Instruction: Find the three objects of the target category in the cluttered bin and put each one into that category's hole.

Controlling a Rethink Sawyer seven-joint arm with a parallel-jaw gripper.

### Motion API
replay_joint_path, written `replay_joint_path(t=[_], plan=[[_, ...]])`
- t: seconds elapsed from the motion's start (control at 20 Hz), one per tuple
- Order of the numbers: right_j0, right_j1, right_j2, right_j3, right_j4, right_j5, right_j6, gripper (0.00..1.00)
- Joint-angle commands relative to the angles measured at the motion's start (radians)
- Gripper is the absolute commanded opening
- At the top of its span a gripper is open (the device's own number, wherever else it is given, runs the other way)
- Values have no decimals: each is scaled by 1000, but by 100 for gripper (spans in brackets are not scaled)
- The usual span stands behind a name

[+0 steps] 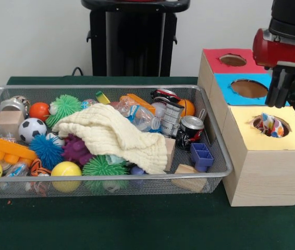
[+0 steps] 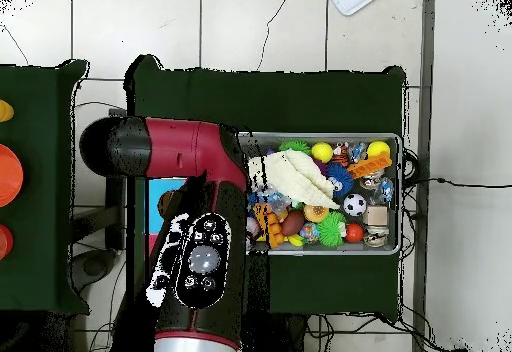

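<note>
At the front of the green bench (image 1: pixel 137 224) sits the bin (image 1: pixel 106 178), crammed with spiky balls, a soccer ball (image 1: pixel 32 129), cans and a cream cloth (image 1: pixel 117 134) draped over the middle. No dotted fabric piece shows among the clutter — any left may lie under that cloth. Beside the bin stands the yellow-topped box (image 1: pixel 265 156), and one dotted fabric piece (image 1: pixel 270 125) sits in its hole. The gripper (image 1: pixel 279 88) hangs just behind and above that hole, nothing in it; whether the jaws are spread, I cannot tell. The bin lies off to its side, toward the picture's left in the front view.
</note>
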Motion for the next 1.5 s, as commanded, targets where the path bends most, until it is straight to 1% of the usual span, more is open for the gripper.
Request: replay_joint_path(t=[0.05, 0.5, 0.8, 1.15, 1.25, 1.4, 1.5], plan=[[-40, 48, 71, 14, -50, -4, 65, 0], [-37, 66, 103, 65, -18, -79, 129, 0], [-29, 72, 107, 70, -4, -84, 151, 0], [-31, 81, 112, 72, -1, -91, 149, 0], [-37, 80, 122, 85, 10, -94, 155, 0], [-39, 80, 130, 93, 20, -81, 160, 0], [-40, 73, 133, 97, 29, -53, 161, 0]])
